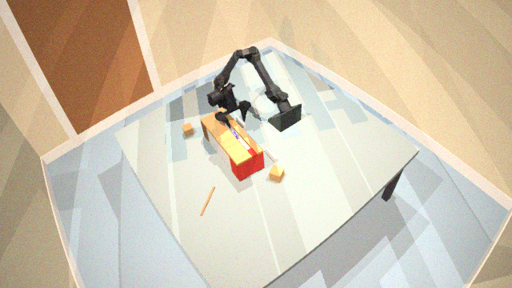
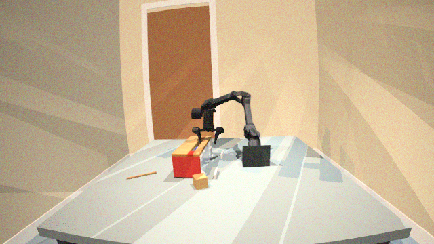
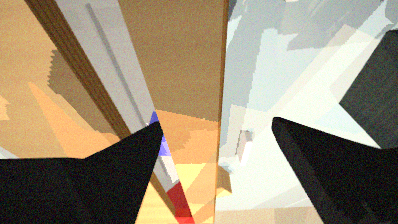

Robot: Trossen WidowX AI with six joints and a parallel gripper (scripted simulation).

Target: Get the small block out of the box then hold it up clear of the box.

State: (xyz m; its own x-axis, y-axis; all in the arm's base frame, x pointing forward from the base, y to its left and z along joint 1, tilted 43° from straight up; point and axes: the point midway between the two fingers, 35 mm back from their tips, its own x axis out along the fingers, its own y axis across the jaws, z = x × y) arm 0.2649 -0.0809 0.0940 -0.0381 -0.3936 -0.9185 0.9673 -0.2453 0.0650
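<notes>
The box (image 1: 249, 166) (image 2: 186, 166) (image 3: 172, 55) has a wooden top with a long slot, a red end and a clear front facing the arm's base side. The small blue block (image 1: 235, 135) (image 2: 195, 148) (image 3: 164, 147) shows through the slot, on the pale shelf, partly hidden by a finger in the wrist view. My gripper (image 1: 237, 123) (image 2: 207, 141) (image 3: 216, 124) is open and empty, pointing down at the box's far end from the red one. One fingertip is at the slot, the other outside the clear front. Whether the fingertip touches the block cannot be told.
A wooden cube (image 1: 277, 174) (image 2: 200, 181) (image 3: 223, 181) stands near the red end; another cube (image 1: 188, 130) stands beyond the other end. A thin stick (image 1: 207, 201) (image 2: 141, 175) lies behind the box. Low white pieces (image 1: 270, 155) (image 2: 215, 173) (image 3: 244, 145) lie before the clear front.
</notes>
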